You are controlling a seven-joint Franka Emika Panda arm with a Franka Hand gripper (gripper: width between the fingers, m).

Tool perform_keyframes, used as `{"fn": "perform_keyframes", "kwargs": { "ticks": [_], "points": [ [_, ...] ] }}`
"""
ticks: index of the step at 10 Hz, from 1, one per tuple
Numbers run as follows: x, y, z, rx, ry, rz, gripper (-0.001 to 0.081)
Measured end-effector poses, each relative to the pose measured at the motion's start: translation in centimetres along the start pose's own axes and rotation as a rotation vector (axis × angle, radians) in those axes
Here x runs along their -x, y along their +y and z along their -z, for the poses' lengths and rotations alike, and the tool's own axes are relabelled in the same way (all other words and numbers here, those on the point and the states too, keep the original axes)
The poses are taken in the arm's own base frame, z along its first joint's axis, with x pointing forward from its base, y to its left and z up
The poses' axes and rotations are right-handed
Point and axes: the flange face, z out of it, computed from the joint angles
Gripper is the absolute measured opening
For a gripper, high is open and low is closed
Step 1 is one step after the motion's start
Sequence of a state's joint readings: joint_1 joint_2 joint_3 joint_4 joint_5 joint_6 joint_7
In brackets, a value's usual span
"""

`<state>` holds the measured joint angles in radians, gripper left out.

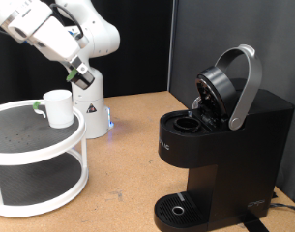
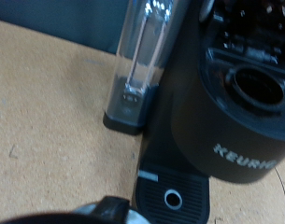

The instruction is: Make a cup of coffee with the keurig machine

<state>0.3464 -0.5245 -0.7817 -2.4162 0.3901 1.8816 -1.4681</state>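
The cup (image 1: 58, 108), a small white mug, stands on the top tier of a round white shelf (image 1: 21, 140) at the exterior view's left. My gripper (image 1: 78, 72) hangs just above and to the right of the cup, apart from it. A blurred dark and white shape (image 2: 105, 211) at the wrist view's edge cannot be identified. The keurig machine (image 1: 234, 145) stands at the right, black and boxy, with its silver-grey lid handle (image 1: 246, 87) raised. Its round pod chamber (image 2: 257, 89) lies exposed, and nothing stands on its drip base (image 2: 170, 198).
A small green item (image 1: 38, 104) sits on top of the cup's handle. The arm's white base (image 1: 89, 106) stands behind the shelf. A clear water tank (image 2: 142, 61) sits on the machine's side. Brown tabletop (image 1: 128, 164) stretches between shelf and machine.
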Motion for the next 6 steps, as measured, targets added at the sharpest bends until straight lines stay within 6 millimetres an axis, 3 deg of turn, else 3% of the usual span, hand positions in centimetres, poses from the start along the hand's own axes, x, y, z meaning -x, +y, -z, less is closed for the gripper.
{"fn": "perform_keyframes", "kwargs": {
  "ticks": [2,6],
  "points": [
    [-1.5,-0.4,0.1,-0.041,0.065,-0.024,0.047],
    [-6.8,-0.5,-0.2,-0.054,0.074,-0.081,0.047]
  ]
}}
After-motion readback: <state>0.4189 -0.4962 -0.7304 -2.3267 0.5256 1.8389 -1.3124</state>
